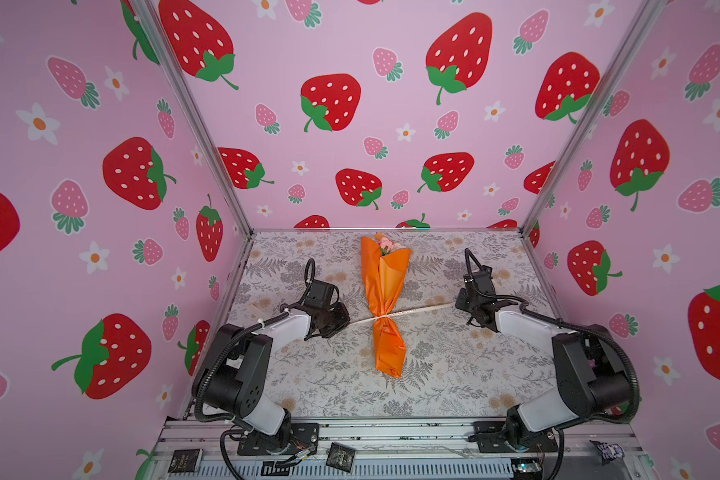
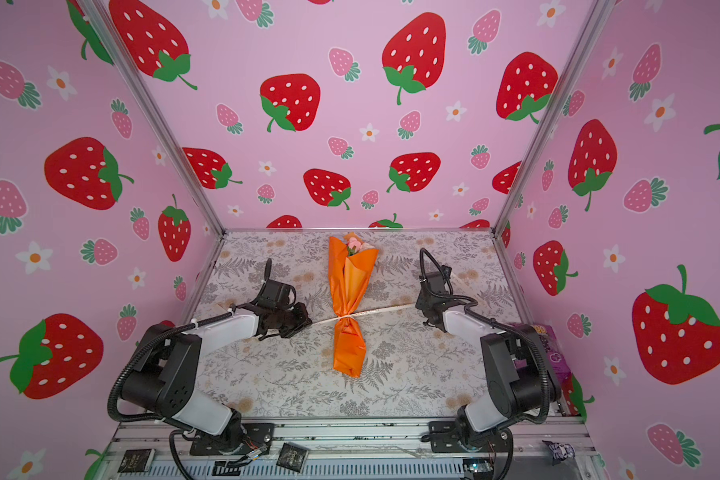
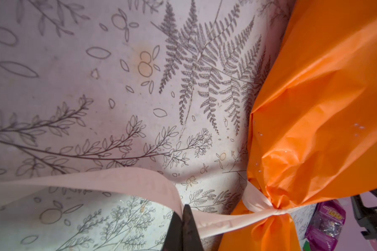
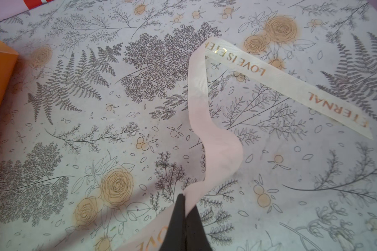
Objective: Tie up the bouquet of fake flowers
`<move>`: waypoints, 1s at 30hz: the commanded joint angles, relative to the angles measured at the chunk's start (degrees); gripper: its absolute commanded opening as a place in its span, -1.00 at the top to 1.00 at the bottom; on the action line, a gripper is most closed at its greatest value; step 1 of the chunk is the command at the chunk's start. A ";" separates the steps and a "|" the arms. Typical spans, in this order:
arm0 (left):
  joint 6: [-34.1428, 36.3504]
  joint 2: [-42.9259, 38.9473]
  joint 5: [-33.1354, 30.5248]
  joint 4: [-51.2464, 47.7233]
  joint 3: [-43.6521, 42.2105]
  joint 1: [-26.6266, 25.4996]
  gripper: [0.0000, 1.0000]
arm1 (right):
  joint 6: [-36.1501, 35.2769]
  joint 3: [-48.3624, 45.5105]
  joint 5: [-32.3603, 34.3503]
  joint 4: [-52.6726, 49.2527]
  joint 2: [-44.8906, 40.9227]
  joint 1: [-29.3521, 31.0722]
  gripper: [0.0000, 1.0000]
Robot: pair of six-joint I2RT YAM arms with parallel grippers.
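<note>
Left hand (image 3: 184,217) and right hand (image 4: 184,208) are each clamped on a ribbon (image 3: 118,180) end, with the light, crushable bouquet (image 1: 385,299) laid between them on the tabletop (image 1: 454,374), judged best gripped at its cinched waist.

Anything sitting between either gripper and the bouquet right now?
Nothing visible blocks either side. Between the left gripper and the bouquet, and between the right gripper and it, lies only the ribbon over bare table mat. The cream ribbon that each gripper pinches runs straight to the knot at the bouquet's waist.
</note>
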 commanded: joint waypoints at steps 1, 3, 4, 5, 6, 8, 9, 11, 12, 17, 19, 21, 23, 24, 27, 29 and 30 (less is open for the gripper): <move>3.94 -0.28 -9.05 -9.98 -0.26 1.39 1.00 | -3.56 0.38 13.82 -3.25 -3.90 -5.42 1.00; 3.99 -0.63 -9.00 -9.91 -1.08 0.68 1.00 | -4.34 0.21 14.22 -3.85 -5.62 -7.07 1.00; 3.88 -0.70 -9.04 -9.81 -1.67 0.16 1.00 | -4.71 0.16 14.14 -4.13 -6.53 -7.84 1.00; 3.73 -0.79 -9.04 -9.73 -2.18 -0.43 1.00 | -5.11 -0.10 14.33 -4.42 -7.49 -8.61 1.00; 3.52 -0.73 -9.04 -9.74 -2.57 -1.00 1.00 | -5.33 -0.28 14.74 -4.72 -8.29 -9.09 1.00; 3.25 -0.82 -9.58 -9.79 -3.40 -2.47 1.00 | -5.79 -0.81 15.01 -5.27 -10.12 -9.52 1.00; 2.93 -1.05 -9.92 -9.79 -3.68 -2.91 1.00 | -5.56 -0.81 15.39 -6.19 -10.88 -9.52 1.00; 2.83 -1.38 -9.01 -8.82 -4.08 -3.78 1.00 | -5.19 -1.43 16.11 -7.90 -13.61 -9.52 1.00; 3.08 -1.56 -9.15 -9.42 -3.46 -4.37 1.00 | -5.14 -1.62 15.89 -8.36 -15.03 -9.52 1.00; 5.83 -0.72 -5.41 -9.79 -0.31 -6.27 1.00 | -7.75 -5.06 9.68 -7.51 -24.03 -9.32 1.00; 5.70 0.36 -4.53 -9.60 0.17 -6.25 1.00 | -9.51 -6.77 3.39 -5.67 -25.37 -9.41 1.00; 5.86 1.28 -2.99 -8.57 0.43 -6.23 1.00 | -12.66 -7.44 -5.97 -3.46 -24.26 -9.35 1.00; 5.57 1.96 -1.80 -7.78 0.67 -6.26 1.00 | -13.44 -7.05 -14.15 -3.38 -21.32 -9.39 1.00; 5.57 2.14 -1.62 -7.88 0.98 -6.23 1.00 | -13.70 -7.09 -16.76 -3.20 -19.73 -9.35 1.00; 5.62 1.72 -2.45 -8.98 1.52 -6.27 1.00 | -12.04 -6.41 -18.81 -4.21 -15.62 -9.43 0.86; 5.26 0.42 -4.09 -9.87 1.43 -6.22 0.67 | -11.50 -6.24 -20.18 -3.81 -13.87 -9.54 0.70; 5.14 -0.12 -4.73 -10.32 1.37 -6.27 0.57 | -11.45 -5.93 -21.39 -3.63 -13.22 -9.61 0.62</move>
